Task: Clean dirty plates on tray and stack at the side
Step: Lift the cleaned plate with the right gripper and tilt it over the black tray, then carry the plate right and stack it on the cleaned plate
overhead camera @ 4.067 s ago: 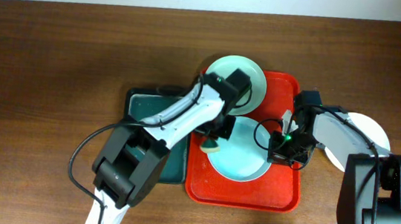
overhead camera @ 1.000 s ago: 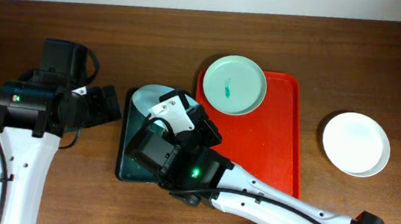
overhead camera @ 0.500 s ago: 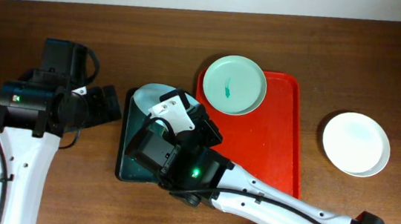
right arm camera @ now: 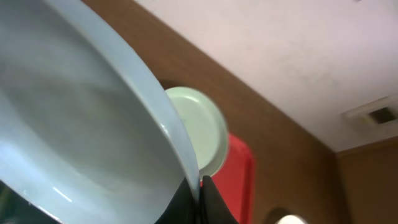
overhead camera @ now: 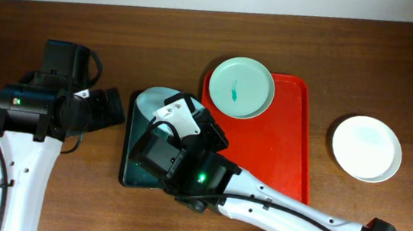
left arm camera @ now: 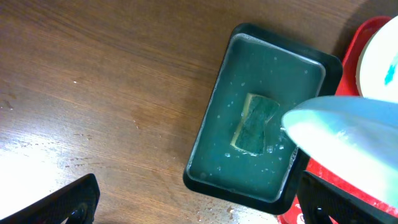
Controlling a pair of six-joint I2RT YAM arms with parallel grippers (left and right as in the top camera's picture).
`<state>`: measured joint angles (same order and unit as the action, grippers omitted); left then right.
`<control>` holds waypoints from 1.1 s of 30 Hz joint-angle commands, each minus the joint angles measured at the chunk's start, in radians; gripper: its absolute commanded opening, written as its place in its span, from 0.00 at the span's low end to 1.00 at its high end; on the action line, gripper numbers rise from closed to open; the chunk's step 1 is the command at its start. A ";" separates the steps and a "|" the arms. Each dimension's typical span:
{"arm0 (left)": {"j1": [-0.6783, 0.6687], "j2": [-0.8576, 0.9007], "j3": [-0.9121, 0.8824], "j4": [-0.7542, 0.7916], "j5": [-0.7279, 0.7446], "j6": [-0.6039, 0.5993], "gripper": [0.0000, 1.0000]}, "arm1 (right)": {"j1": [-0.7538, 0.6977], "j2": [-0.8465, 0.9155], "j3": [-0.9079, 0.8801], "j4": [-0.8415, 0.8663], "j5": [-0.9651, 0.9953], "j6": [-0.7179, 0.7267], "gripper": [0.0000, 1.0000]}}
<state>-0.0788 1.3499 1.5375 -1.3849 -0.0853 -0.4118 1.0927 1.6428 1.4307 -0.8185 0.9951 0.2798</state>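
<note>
My right gripper (overhead camera: 171, 123) is shut on the rim of a pale blue plate (overhead camera: 153, 96) and holds it tilted above the dark green tray (overhead camera: 128, 170). In the right wrist view the plate (right arm camera: 81, 124) fills the left side, with its rim pinched at my right gripper (right arm camera: 200, 186). A mint plate (overhead camera: 241, 87) with a teal smear lies on the far left corner of the red tray (overhead camera: 283, 150). A white plate (overhead camera: 366, 148) rests on the table to the right of it. My left gripper (overhead camera: 111, 109) stands open and empty, left of the green tray.
The green tray (left arm camera: 214, 149) holds a wet sponge (left arm camera: 255, 123), seen in the left wrist view under the raised plate (left arm camera: 348, 130). My right arm (overhead camera: 274, 207) crosses the front of the table. Bare wood lies left and behind.
Four seconds ago the left gripper worked with the sponge at the plate on the red tray. Now the right gripper holds that plate over the green tray; the left arm has drawn back. Only the right gripper and its plate moved in the last second.
</note>
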 commanded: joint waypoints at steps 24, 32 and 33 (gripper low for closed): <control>0.003 -0.008 0.007 -0.001 -0.001 -0.006 0.99 | -1.687 -0.060 0.014 -0.382 -1.032 0.140 0.04; 0.003 -0.008 0.007 -0.001 -0.001 -0.006 0.99 | -1.923 0.081 -0.095 -0.312 -1.054 0.140 0.04; 0.003 -0.008 0.007 -0.001 -0.001 -0.006 1.00 | -1.925 0.099 -0.114 -0.300 -1.055 0.140 0.04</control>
<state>-0.0788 1.3499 1.5375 -1.3880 -0.0853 -0.4118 -0.8288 1.6951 1.3670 -1.1389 -0.0509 0.4324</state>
